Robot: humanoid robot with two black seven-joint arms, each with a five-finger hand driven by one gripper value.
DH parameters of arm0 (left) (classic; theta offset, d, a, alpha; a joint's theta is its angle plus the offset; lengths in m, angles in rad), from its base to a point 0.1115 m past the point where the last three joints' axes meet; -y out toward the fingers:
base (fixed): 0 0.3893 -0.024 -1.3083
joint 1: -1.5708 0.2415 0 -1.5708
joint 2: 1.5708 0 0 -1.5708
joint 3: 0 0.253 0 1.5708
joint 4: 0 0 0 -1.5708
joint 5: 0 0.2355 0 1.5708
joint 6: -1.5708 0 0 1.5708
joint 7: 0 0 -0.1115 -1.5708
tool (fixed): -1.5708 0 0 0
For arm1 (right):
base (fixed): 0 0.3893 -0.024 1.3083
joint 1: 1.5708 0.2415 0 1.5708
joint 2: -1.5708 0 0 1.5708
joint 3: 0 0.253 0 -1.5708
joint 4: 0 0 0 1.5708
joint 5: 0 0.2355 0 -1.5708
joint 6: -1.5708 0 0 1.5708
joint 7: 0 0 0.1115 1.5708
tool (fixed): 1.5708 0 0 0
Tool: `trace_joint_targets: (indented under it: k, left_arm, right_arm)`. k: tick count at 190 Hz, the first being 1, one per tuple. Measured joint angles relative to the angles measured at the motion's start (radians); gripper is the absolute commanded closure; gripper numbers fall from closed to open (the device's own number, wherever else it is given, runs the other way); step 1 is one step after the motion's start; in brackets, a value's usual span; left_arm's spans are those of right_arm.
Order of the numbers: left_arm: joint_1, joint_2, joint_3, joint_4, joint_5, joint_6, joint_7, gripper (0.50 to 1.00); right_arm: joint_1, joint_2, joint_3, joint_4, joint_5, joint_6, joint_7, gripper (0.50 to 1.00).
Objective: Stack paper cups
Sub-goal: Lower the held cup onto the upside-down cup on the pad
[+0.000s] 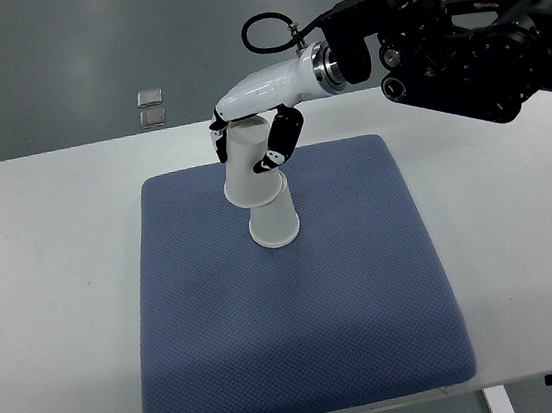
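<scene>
My right hand [247, 134] comes in from the right edge on a black arm and is shut on a white paper cup [249, 167], held upside down. That cup sits over a second white paper cup [274, 222], which stands on the blue cushion [298, 304]. The two cups overlap, and the upper one tilts slightly to the left. My fingers [280, 137] wrap around the upper cup's closed end. My left arm is out of view.
The blue cushion lies on a white table [45, 295]. Two small metal squares [151, 106] lie on the grey floor beyond the table's far edge. A black cable [264, 27] loops above my wrist.
</scene>
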Motion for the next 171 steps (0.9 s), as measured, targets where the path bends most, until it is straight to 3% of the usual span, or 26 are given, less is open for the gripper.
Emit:
trace_joint_targets:
  k: [107,171]
  left_arm:
    - [0.0,0.0,0.0,0.0,0.0,0.0,0.0,0.5]
    - [0.0,0.0,0.0,0.0,0.0,0.0,0.0,0.5]
  right_arm:
    - [0.062,-0.012,-0.001,0.003,0.002,0.06,-0.003,0.832]
    - [0.047,-0.013,-0.004,0.001,-0.001,0.056,-0.005,0.832]
